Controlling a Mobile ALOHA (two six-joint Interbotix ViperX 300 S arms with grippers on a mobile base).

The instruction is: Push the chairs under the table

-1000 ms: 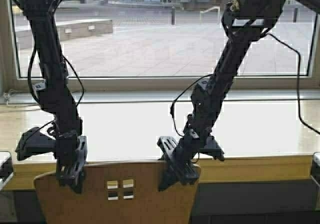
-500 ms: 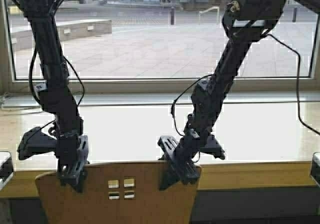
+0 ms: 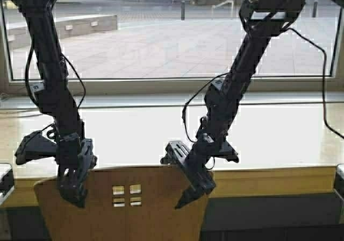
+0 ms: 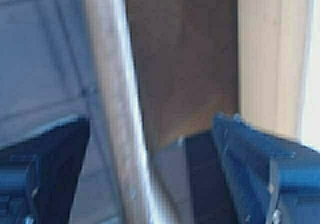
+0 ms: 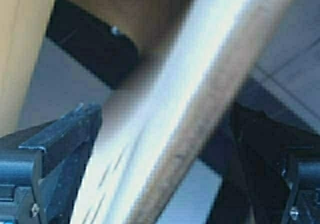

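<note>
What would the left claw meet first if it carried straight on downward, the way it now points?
The chair: the left claw straddles the backrest's top edge, one finger either side, so the edge would likely bottom out against the claw's base. Remaining depth is unclear.

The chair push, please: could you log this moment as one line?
chair: backrest at table edge | left pincer: open, straddling backrest top | right pincer: open, straddling backrest top | both arms engaged

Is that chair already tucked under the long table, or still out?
Still out. The chair backrest stands in front of the table edge, nearer the camera. How far the seat reaches under: cannot tell.
</note>
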